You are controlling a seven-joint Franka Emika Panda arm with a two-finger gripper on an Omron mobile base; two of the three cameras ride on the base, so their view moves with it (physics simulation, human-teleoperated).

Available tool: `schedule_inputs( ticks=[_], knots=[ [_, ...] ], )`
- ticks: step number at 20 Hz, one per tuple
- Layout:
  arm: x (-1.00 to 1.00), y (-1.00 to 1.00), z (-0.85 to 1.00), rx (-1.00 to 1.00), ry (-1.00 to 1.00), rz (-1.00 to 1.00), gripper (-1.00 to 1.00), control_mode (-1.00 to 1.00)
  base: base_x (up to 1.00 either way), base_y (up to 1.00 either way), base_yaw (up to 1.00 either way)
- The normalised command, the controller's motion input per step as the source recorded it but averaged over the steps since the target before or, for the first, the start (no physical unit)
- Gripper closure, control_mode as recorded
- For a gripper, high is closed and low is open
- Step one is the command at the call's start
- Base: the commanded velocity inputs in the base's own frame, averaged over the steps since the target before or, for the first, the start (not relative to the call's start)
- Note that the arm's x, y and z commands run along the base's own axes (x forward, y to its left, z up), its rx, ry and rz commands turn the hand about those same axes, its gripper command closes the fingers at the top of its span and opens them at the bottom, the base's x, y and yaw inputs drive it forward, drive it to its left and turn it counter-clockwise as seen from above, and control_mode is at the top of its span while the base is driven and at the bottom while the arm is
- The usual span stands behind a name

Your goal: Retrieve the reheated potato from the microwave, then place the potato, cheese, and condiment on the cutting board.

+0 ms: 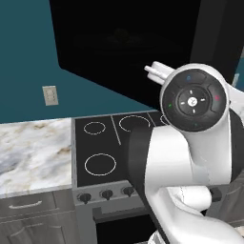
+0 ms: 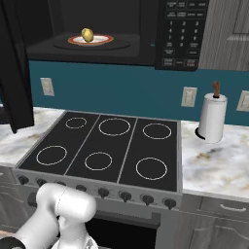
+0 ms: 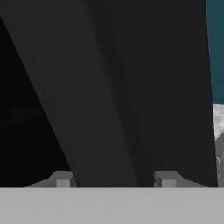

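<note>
Microwave (image 2: pixel 146 29) door hangs open on the left. Inside, the potato (image 2: pixel 87 34) sits on a plate (image 2: pixel 104 39), above the stove (image 2: pixel 107 146). The jaws sit apart in front of the dark door, with nothing between them.

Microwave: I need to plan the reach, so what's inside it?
Inside the microwave, the potato sits on an orange-rimmed plate. The cavity's dark left part cannot be made out.
</note>
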Motion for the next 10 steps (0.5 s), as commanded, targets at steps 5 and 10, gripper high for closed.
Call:
schedule_inputs(
  ticks=[5,10],
  knots=[
    [-0.21,0.04,-0.14,0.12,-0.04,0.17,-1.00,-1.00,0.00,0.00,0.00],
    [-0.06,0.00,-0.18,0.25,-0.14,0.41,-1.00,-1.00,0.00,0.00,0.00]
  ],
)
